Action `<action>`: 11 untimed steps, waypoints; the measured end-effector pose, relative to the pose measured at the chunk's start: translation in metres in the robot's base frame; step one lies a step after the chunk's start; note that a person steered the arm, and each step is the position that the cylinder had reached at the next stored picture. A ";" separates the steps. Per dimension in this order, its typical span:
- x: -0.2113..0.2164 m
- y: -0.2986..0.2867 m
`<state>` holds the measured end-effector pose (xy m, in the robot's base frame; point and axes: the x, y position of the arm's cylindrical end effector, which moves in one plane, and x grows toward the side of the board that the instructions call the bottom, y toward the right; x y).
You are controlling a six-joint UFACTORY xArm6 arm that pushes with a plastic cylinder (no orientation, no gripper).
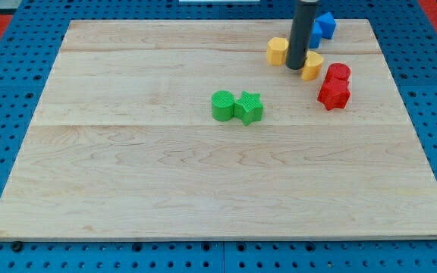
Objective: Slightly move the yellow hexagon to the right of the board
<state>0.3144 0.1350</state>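
Your rod carries no gripper, so there are no jaws to report. My tip (296,67) sits near the view's top right, between the yellow hexagon (278,51) on its left and a second yellow block (312,65) touching its right. Blue blocks (323,26) lie behind the rod. Two red blocks (335,85) sit right; the green cylinder (222,105) and green star (249,107) touch mid-bench (127,174).

yellow hexagon (278,51) | green star (249,107) | red blocks (334,85) | blue block (324,26) | pale wood board (165,174)
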 end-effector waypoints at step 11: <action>-0.037 -0.087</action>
